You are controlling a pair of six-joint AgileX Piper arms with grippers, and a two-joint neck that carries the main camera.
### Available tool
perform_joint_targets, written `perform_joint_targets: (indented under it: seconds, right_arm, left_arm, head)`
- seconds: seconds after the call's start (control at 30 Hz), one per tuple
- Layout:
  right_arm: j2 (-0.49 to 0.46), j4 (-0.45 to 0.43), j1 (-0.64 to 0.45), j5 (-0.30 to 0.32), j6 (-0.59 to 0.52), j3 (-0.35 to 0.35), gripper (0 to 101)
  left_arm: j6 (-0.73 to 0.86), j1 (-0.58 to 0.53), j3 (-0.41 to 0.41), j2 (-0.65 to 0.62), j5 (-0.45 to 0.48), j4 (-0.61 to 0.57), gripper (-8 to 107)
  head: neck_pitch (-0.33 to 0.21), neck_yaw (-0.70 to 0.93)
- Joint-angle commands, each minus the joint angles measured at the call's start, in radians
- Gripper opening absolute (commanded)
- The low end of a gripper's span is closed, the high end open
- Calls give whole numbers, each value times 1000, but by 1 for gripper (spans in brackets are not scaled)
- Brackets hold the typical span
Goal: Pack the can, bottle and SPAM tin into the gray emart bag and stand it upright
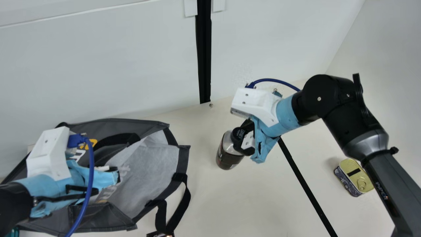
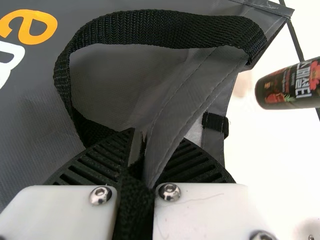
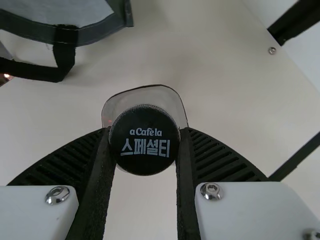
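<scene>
Beside bag (image 1: 149,161), bottle (image 1: 229,157) in right end effector (image 1: 244,136).

A gap runs between bag (image 1: 149,164) and bottle (image 1: 227,158); the strap (image 1: 186,198) seems to crowd its near end.

Right gripper (image 1: 242,137) closed on a clear-shouldered bottle (image 3: 145,96) with a round black cap (image 3: 144,153).
The two black ribbed fingers (image 3: 220,157) press the cap from opposite sides, its white lettering facing the camera; apart from them, on the cream table (image 3: 145,210), lie the gray fabric bag's dark-trimmed edge (image 3: 97,34) and black webbing strap (image 3: 64,59), while a small metal screw (image 3: 272,50) sits near a black upright strip (image 3: 295,21).
</scene>
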Motion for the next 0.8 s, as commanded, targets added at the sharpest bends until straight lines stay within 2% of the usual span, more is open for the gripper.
perform_joint_targets:
  seconds: [0.0,0.3,0.77]
  right_arm:
    - [-5,8,6,0,-10,9,0]
    - [-29,57,27,0,-30,33,0]
    - [-57,227,78,0,7,11,0]
  left_arm:
    - [0,0,0,0,0,0,-8]
    - [0,0,0,0,0,0,-8]
    - [0,0,0,0,0,0,-8]
  head:
    - [-24,-2]
    - [-24,-2]
    - [-24,-2]
